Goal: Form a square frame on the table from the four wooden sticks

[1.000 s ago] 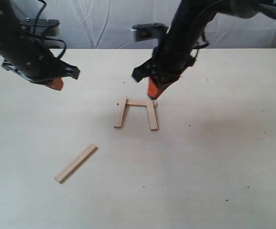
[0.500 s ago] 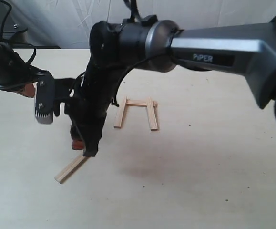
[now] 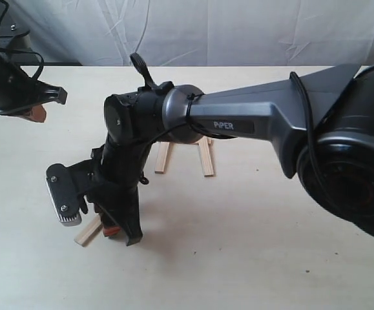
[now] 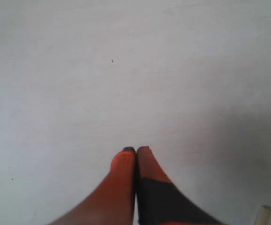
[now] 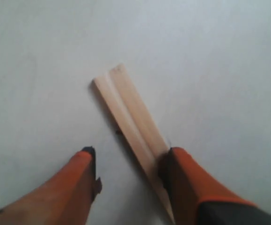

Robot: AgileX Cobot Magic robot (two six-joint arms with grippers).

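Well: pale table (image 3: 270,258), white cloth backdrop (image 3: 238,32) (creased); right claw (image 5: 130,152) spread around stick (image 5: 126,108), left claw (image 4: 136,150) clenched, empty.

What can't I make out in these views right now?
Exterior view: the right arm hides the far stick and corners of the partial frame.
Exterior view: the right pincer covers most of the loose stick.
Right wrist view: its near end runs behind a finger.
Left wrist view: only a stick end shows, cut by the corner.
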